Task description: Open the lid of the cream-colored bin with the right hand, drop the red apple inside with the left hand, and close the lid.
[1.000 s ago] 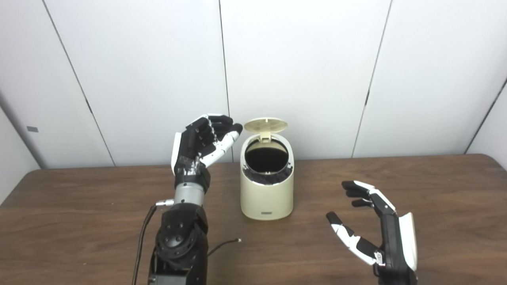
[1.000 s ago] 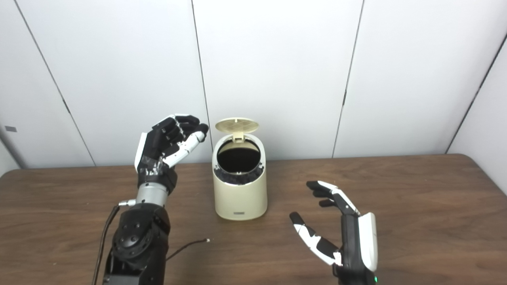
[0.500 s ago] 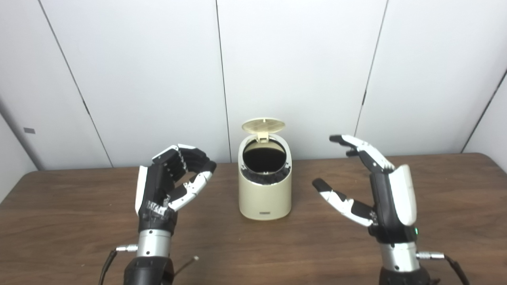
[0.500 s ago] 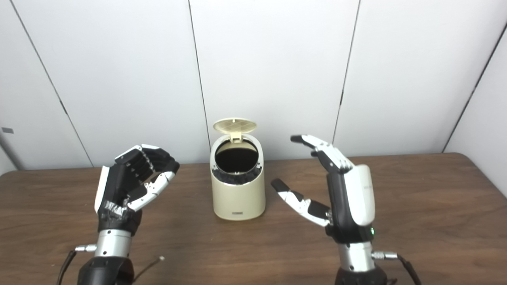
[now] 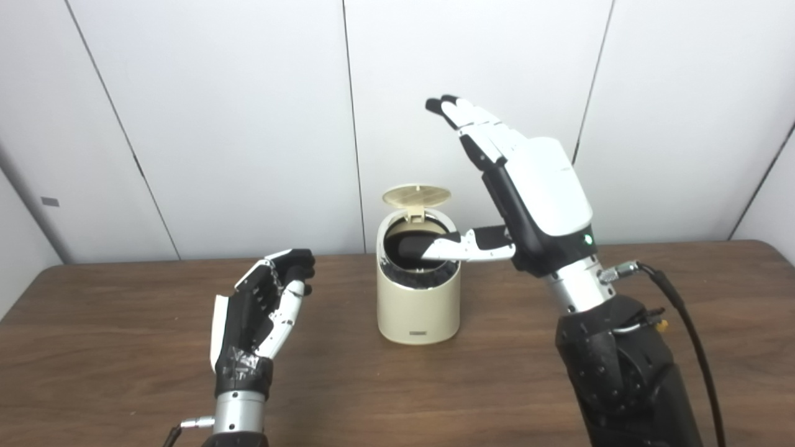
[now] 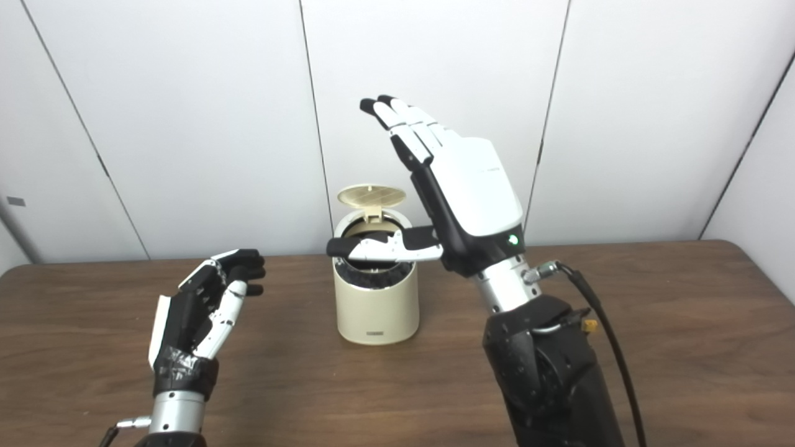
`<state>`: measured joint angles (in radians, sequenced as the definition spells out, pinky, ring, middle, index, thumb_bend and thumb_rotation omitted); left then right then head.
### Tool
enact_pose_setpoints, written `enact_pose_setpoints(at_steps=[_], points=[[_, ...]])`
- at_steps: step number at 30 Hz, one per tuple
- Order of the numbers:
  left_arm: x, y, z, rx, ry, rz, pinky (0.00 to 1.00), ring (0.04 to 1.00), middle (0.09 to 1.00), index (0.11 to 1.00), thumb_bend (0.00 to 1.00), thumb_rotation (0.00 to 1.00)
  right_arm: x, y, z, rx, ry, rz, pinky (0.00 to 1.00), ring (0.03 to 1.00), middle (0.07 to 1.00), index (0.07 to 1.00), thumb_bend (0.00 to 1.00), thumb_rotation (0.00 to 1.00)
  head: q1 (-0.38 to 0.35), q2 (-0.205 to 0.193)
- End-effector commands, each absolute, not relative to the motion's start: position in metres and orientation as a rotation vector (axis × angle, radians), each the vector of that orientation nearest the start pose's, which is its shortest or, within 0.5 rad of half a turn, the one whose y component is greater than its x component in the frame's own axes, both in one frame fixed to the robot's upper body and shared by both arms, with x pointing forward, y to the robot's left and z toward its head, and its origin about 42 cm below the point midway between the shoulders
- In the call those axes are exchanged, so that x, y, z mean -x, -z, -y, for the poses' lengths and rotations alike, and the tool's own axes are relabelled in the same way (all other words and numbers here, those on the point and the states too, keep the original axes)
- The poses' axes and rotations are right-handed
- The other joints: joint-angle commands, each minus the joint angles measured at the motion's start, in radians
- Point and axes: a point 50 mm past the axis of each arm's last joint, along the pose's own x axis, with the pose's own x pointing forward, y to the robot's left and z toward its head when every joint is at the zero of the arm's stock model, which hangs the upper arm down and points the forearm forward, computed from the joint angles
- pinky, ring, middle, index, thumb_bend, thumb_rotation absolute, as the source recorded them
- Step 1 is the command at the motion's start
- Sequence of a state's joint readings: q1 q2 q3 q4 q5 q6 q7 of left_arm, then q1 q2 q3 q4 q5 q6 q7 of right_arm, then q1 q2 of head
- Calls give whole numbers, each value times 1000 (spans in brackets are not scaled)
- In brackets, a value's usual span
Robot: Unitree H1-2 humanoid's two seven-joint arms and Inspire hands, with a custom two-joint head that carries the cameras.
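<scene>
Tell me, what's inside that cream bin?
The cream-colored bin stands open, lid up. Its inside looks dark, and no apple shows. The right hand thumb crosses the opening, covering part of it.

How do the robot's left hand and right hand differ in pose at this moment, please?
The right hand is raised above the open cream-colored bin, fingers extended; the left hand sits low beside the bin, fingers curled. The right shows its white back, the left its dark palm. Both hold nothing.
</scene>
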<state>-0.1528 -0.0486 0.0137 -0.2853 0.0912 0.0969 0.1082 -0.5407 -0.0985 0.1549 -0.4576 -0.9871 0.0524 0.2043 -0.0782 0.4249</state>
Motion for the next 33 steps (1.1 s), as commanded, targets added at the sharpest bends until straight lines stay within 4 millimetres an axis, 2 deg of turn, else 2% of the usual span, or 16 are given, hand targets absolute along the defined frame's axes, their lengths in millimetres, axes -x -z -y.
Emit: enact_pose_setpoints(at_steps=[1,8,12,18,25,33], points=[[-318,-228,-190,-20,-106,420,640,695,696,671,226,501,-341,-384,142,1074,76,932,753,886,906,895,837,790,0,2],[-319,-227,-190,-24,-116,407,644,689,689,664,230,524,-367,-379,128,1120,23,856,758,869,886,872,854,738,12,5],[-319,-229,-190,-17,-122,410,636,686,684,656,229,536,-378,-373,124,1150,-2,786,752,868,881,870,853,754,10,4],[-318,-232,-190,-47,-143,414,643,689,674,644,216,540,-395,-364,120,1198,26,731,682,800,797,784,906,808,8,-1],[-317,-233,-190,-55,-138,411,654,686,665,633,200,535,-400,-362,122,1227,10,692,761,868,863,834,904,804,3,-2],[-317,-236,-191,-62,-134,418,647,675,656,630,187,524,-396,-356,126,1218,27,666,770,853,845,821,911,828,3,3]])
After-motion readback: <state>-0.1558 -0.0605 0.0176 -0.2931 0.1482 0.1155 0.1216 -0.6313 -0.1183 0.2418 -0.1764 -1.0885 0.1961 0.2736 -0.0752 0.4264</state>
